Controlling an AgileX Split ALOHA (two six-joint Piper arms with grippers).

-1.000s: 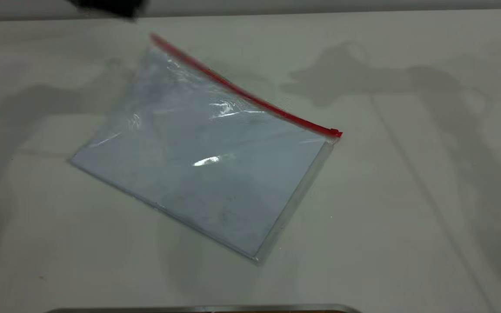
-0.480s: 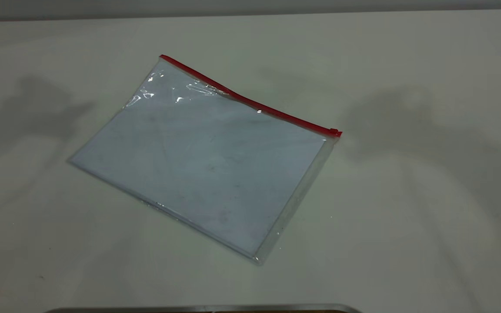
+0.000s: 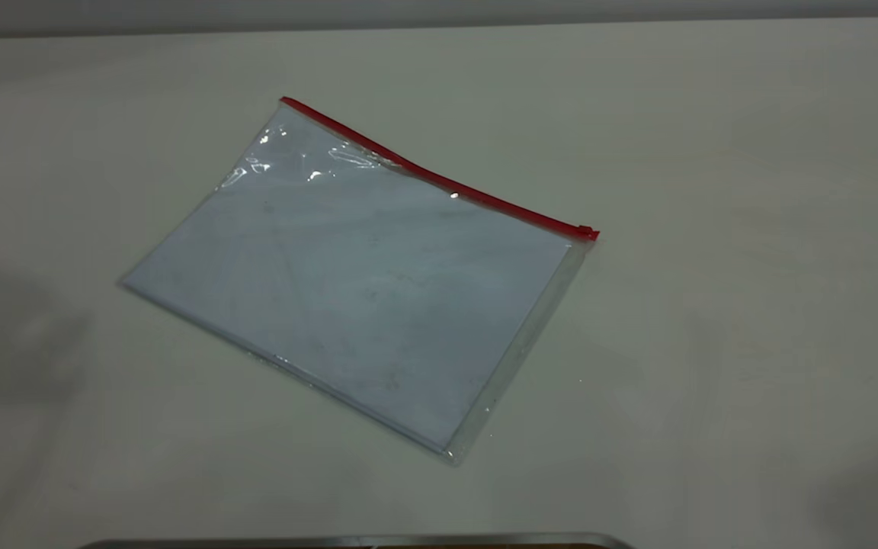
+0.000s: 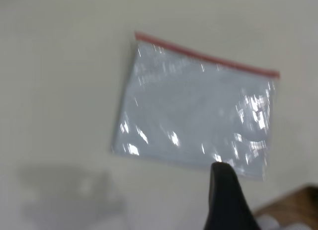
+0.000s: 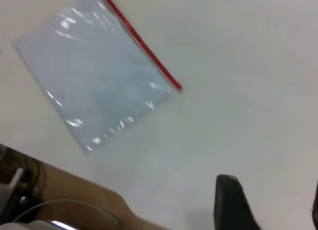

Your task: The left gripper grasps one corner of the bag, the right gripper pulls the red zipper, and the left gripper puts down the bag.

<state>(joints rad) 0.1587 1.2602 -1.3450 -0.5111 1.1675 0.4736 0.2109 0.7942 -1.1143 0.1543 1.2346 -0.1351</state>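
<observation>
Saw a big, flat, see-through plastic bag (image 3: 347, 297) with a pale blue shine lying on the plain whitish tabletop (image 3: 713, 152), turned at a slant, near the middle. Found nothing touching it and nothing holding it. Spotted a thin bright red zipper strip (image 3: 439, 179) running along the far long edge of the bag, from the far left corner down toward the right. Noticed a tiny red slider tab (image 3: 585, 232) sitting at the right end of that strip. Saw a few bright shiny wrinkles in the plastic close to the far left corner, and flat, smooth plastic over the rest. Found no arm in the exterior view, only soft grey shadows on the tabletop at the left and right sides. Caught sight of the black, pointed left tool (image 4: 226, 190) in the left wrist view, up in the air and well apart from the bag (image 4: 194, 111). Found that tool spread open. Saw the black right tool (image 5: 271, 205) in the right wrist view, partly spread with nothing in it, up over bare tabletop and well apart from the bag (image 5: 99, 71).
</observation>
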